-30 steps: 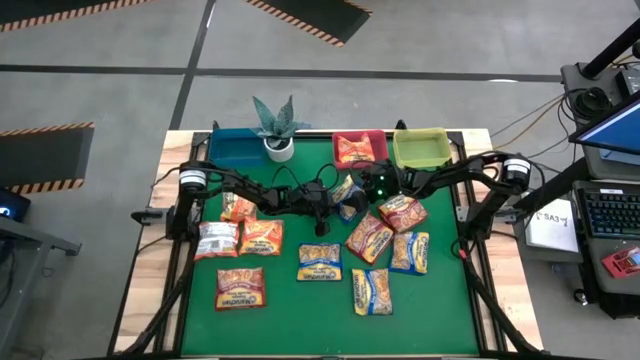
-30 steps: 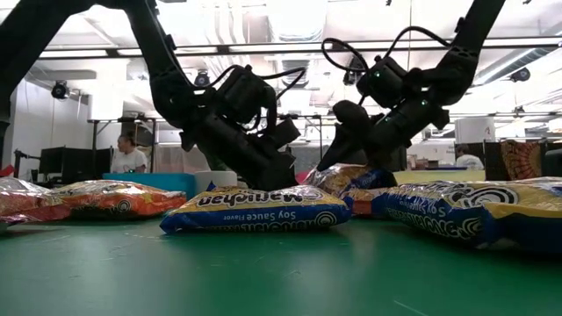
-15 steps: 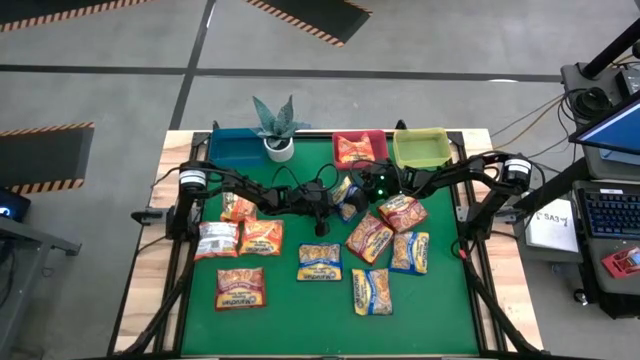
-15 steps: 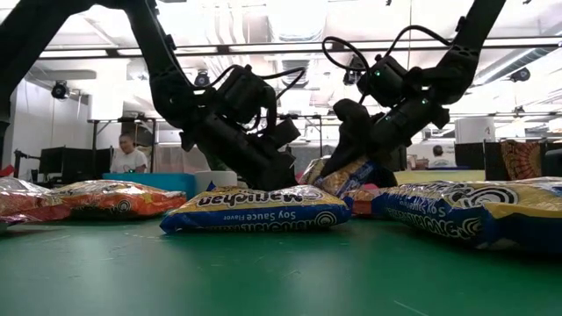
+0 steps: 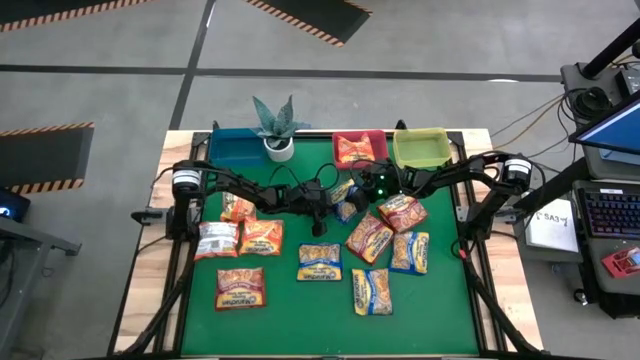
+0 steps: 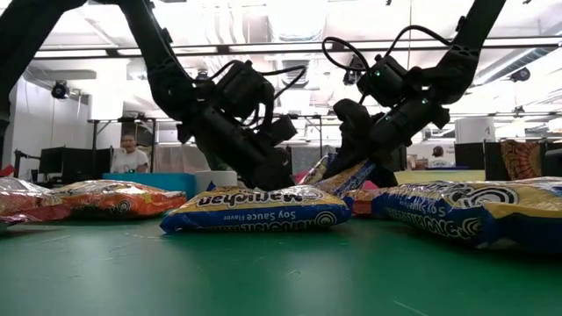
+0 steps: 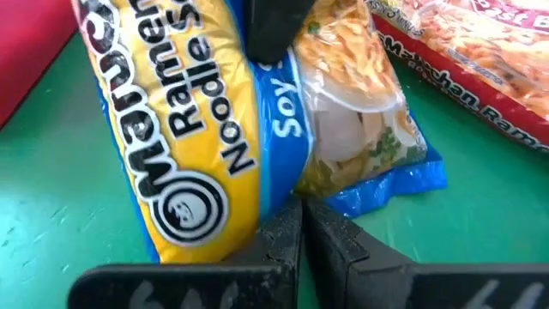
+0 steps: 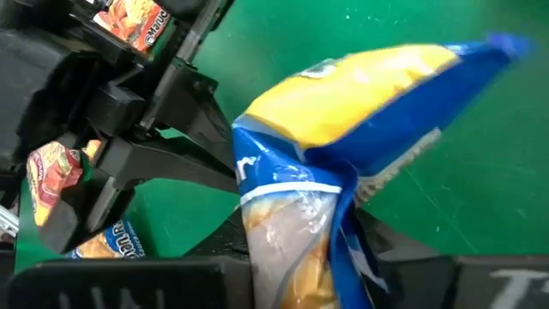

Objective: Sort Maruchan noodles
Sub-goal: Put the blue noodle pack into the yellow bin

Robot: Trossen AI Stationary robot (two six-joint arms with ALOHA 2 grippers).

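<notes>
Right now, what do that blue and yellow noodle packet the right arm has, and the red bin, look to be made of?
The blue-and-yellow noodle packet, pinched in the right gripper, looks like thin glossy plastic film: it crinkles, and a clear window shows the noodles. The red bin looks like smooth rigid plastic, judging by its even colour and straight walls.

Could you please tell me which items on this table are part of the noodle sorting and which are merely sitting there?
Part of the job:
- blue-and-yellow packet pinched in the right claw
- loose packets on the green mat
- red packet already in the red bin
- blue bin and yellow-green bin

Just lying about:
- potted plant
- laptop off the table
</notes>
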